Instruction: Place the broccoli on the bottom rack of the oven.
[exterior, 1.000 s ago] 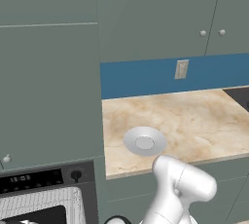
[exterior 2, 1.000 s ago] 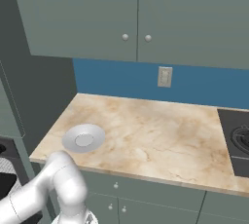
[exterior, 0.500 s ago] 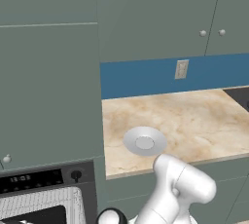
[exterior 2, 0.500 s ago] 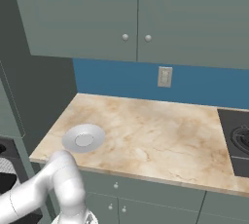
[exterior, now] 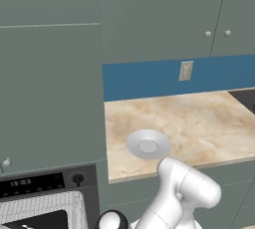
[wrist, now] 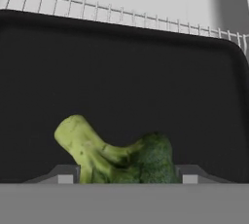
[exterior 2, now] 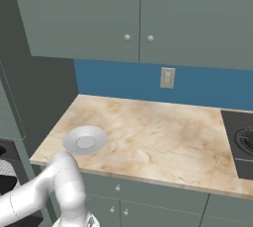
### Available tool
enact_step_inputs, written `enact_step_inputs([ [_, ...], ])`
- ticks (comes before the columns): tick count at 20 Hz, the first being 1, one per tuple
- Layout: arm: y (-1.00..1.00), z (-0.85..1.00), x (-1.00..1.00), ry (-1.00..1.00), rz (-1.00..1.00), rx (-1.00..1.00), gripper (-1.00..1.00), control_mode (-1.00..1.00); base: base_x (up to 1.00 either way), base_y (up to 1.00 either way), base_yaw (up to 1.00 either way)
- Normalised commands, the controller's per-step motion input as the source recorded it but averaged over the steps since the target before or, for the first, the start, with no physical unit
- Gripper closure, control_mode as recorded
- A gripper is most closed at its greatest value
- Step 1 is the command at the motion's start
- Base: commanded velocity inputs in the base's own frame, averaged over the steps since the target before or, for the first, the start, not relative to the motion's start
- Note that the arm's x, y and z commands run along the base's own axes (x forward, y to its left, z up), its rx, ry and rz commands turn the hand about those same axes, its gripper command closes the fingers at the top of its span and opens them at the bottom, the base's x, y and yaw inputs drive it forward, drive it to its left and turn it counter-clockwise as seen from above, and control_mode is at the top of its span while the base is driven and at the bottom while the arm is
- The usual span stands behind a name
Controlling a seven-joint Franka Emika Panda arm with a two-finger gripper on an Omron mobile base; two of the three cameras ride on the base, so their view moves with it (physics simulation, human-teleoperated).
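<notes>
Grey-green cabinets and a blue backsplash frame a marble countertop point(exterior: 199, 118) where a round grey plate point(exterior: 148, 145) sits near the front edge, beside the oven point(exterior: 42, 200) at lower left. Seen from the hand, the broccoli point(wrist: 116, 155) sits between the two finger tips point(wrist: 65, 177) of the jaws, over a dark tray point(wrist: 121, 82) with a wire rack point(wrist: 121, 13) beyond it. Whether the jaws actually pinch it, I cannot tell.

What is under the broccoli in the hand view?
Under the broccoli lies a dark flat tray, with a wire rack past its far edge. The broccoli hides part of the tray.
</notes>
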Motion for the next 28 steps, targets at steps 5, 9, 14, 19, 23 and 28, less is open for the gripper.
enact_step_inputs([
  [5, 0.0, -0.18, 0.0, 0.0, 0.0, 0.01, 1.0, -1.0, 0.0, 0.0, 0.0],
  [9, 0.0, -0.31, 0.0, 0.0, 0.0, 0.03, 1.0, -1.0, 0.0, 0.0, 0.0],
  [14, 0.0, -0.2, 0.0, 0.0, 0.0, 0.01, -1.0, -1.0, 0.0, 0.0, 0.0],
  [19, 0.0, 0.0, 0.0, -0.01, 0.0, 0.0, -1.0, -1.0, 0.0, 0.0, 0.0],
  [23, 0.0, 0.0, 0.0, 0.0, 0.0, 0.0, -1.0, -1.0, 0.0, 0.0, 0.0],
  [28, 0.0, 0.0, 0.0, 0.0, 0.0, 0.0, -1.0, -1.0, 0.0, 0.0, 0.0],
])
